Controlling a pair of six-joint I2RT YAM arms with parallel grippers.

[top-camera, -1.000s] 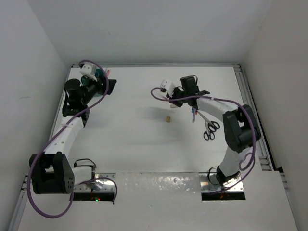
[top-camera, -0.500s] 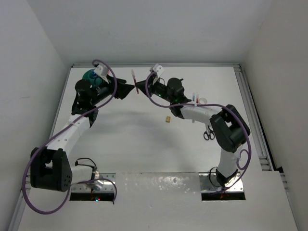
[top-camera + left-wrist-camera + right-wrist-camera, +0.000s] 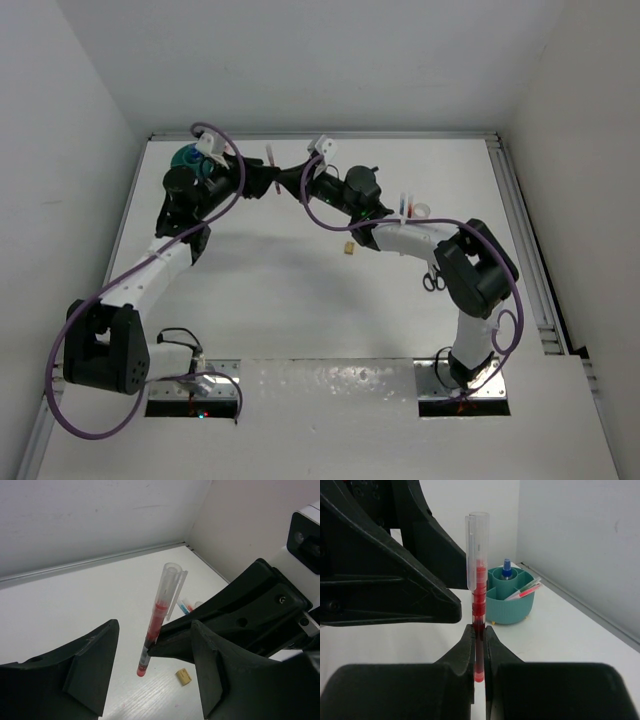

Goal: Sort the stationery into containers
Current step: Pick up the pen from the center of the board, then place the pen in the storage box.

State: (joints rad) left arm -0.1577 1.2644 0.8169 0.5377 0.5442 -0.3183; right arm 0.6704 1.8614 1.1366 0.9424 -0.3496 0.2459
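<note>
Red pen (image 3: 478,595) stands upright above the worktop (image 3: 290,300), clamped near its lower end by the right claw (image 3: 479,632). The left claw (image 3: 155,635) is spread apart on either side of the barrel, not touching it. Light, stiff and smooth, the pen would likely swivel in a loose pinch; the barrel below the clear cap looks the best hold. The teal tub (image 3: 512,611) sits beyond.

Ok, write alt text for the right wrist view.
The right jaws are shut on a red pen, holding it upright, clear cap up. The left jaws loom open beside it; behind, a teal divided tub holds a blue-capped bottle and pens.
</note>
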